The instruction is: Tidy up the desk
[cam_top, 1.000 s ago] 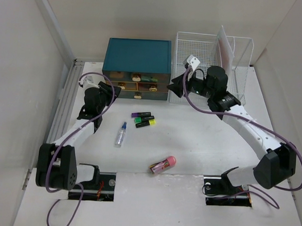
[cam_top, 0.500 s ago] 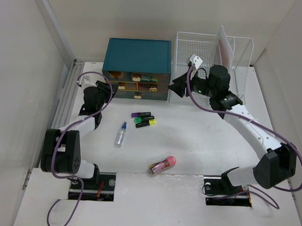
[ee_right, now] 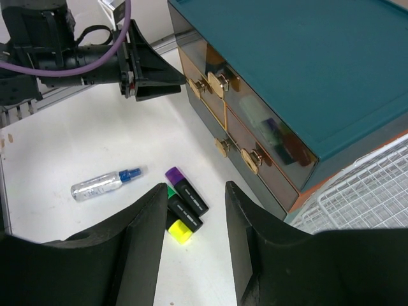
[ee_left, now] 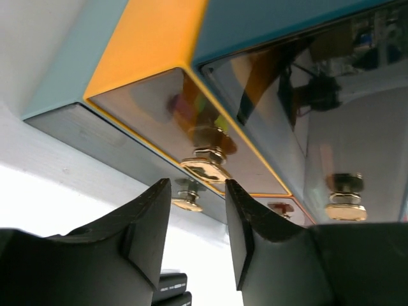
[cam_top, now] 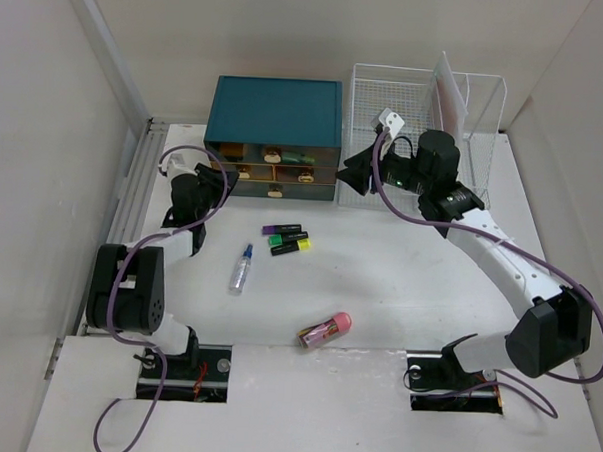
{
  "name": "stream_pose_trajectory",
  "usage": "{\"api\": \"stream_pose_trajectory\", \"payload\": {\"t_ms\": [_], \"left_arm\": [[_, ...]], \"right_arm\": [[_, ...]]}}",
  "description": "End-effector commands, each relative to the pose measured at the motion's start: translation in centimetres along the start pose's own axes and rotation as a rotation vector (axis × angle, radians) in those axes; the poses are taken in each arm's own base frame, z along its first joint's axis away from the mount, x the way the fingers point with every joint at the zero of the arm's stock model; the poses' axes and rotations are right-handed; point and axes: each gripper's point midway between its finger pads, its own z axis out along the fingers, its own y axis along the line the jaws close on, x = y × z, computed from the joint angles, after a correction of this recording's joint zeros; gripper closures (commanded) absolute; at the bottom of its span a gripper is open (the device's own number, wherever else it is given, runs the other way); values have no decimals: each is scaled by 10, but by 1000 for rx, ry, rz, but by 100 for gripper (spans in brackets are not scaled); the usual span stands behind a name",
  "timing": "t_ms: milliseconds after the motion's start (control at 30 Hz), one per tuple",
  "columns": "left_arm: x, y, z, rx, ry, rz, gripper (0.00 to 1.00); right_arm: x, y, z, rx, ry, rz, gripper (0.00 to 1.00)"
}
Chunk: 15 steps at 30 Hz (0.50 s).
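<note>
The desk [cam_top: 399,280] is a large white tabletop. A teal drawer box [cam_top: 274,115] stands at its back. My left gripper [cam_top: 223,180] is open at the box's left front corner. In the left wrist view its fingertips [ee_left: 197,185] sit just before a gold knob [ee_left: 205,167] of a glossy drawer, not touching it. My right gripper [cam_top: 346,173] is open and empty, raised by the box's right end. In the right wrist view [ee_right: 194,188] it looks down on purple [ee_right: 186,190] and yellow [ee_right: 180,231] highlighters.
Three highlighters [cam_top: 286,238] lie in front of the box. A small spray bottle [cam_top: 242,268] lies to their left, and a pink-capped tube [cam_top: 325,328] lies nearer the front. A white wire rack [cam_top: 426,116] holding a white sheet stands at the back right.
The left arm's elbow has moved toward the back of the desk while its gripper stays at the drawer box's left front. The right gripper has shifted slightly.
</note>
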Motion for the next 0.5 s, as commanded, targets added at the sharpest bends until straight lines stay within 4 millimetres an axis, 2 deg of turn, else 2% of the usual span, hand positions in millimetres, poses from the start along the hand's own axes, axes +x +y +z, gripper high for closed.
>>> {"api": "stream_pose_trajectory", "payload": {"t_ms": [0, 267, 467], "left_arm": [[-19, -29, 5, 89, -51, 3, 63], [-25, -36, 6, 126, -81, -13, 63], [-21, -26, 9, 116, -87, -40, 60]], "right_arm": [[-21, 6, -5, -18, -55, -26, 53], [-21, 7, -5, -27, -55, -27, 53], [-21, 9, -5, -36, -55, -27, 53]]}}
